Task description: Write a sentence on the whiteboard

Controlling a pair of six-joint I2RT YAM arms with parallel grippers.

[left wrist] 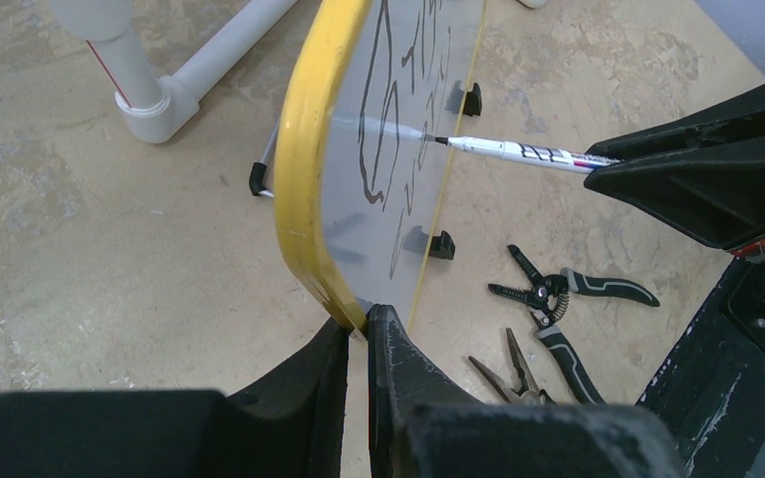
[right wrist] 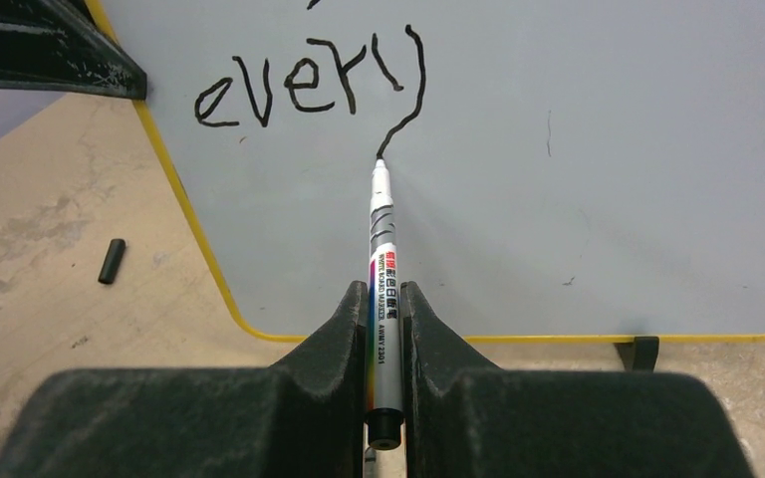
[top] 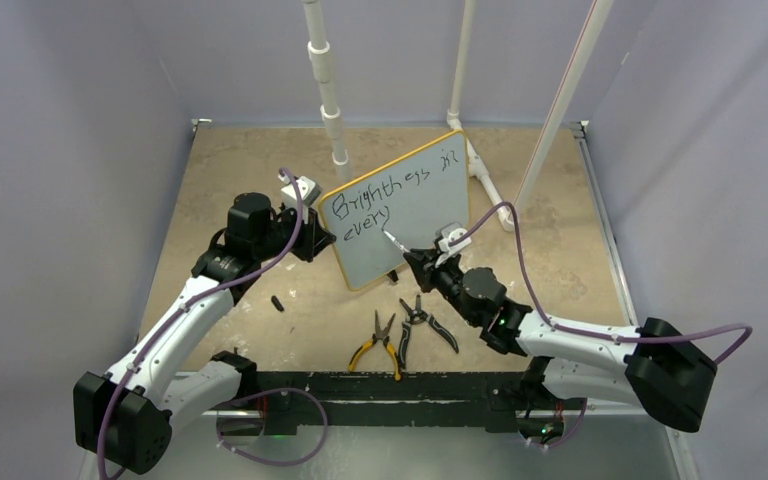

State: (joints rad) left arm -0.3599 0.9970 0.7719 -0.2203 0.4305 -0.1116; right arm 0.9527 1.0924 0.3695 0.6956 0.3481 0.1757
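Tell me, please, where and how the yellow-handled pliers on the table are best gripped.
I would grip the yellow-handled pliers by the left handle as the overhead view shows it, coming straight down from above. They lie flat, handles splayed toward the near edge, and the black-handled strippers crowd the other handle.

The whiteboard (top: 410, 200) stands on the desk (top: 260, 170)
My left hand (top: 322, 238) is at its left edge, my right hand (top: 412, 260) before it with the marker (top: 394, 242) tip on its face; pliers (top: 400, 335) lie nearer me

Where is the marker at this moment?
The marker stands mid-frame in the right wrist view, clamped in the right gripper, tip on the whiteboard at the tail of "every".
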